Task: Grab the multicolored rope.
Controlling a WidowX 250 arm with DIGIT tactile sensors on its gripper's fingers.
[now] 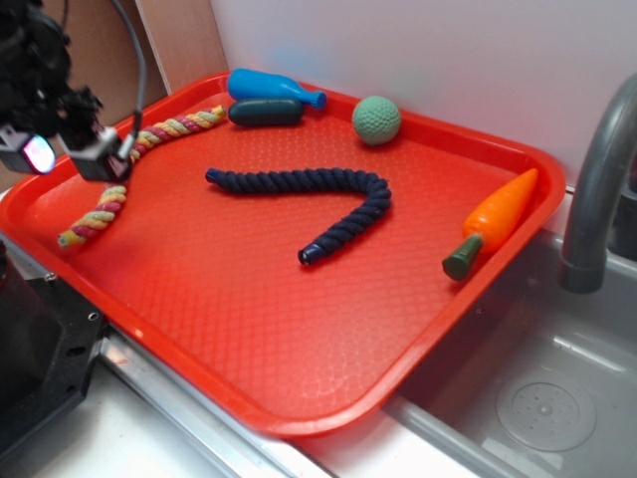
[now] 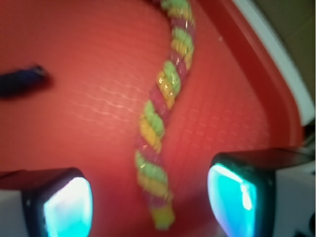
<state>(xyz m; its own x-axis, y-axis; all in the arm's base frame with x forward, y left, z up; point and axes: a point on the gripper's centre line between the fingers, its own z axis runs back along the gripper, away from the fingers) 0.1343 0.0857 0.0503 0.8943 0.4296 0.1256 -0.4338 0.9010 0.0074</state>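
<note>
The multicolored rope point(image 1: 149, 134) lies flat on the red tray point(image 1: 299, 329), running along the tray's upper-left edge in the exterior view, from near the top of the frame down to a neat yellow end at the left. It is a slim twist of yellow, pink and pale green strands, gently wavy. In the wrist view the rope point(image 2: 160, 123) runs from the top of the frame down to the bottom centre, ending between my two fingertips point(image 2: 69, 207).

My gripper point(image 2: 150, 210) is spread wide, holding nothing, and hovers over the rope's lower stretch at the left of the exterior view.

I judge the rope light, soft and limp: it will sag and drape when lifted, but its twisted surface should give good grip. A pinch across its width, a little in from the end, looks best.

Further right lie a thicker navy rope point(image 1: 318, 204), a blue bottle point(image 1: 269, 86), a green ball point(image 1: 376, 119) and a toy carrot point(image 1: 498, 219).
</note>
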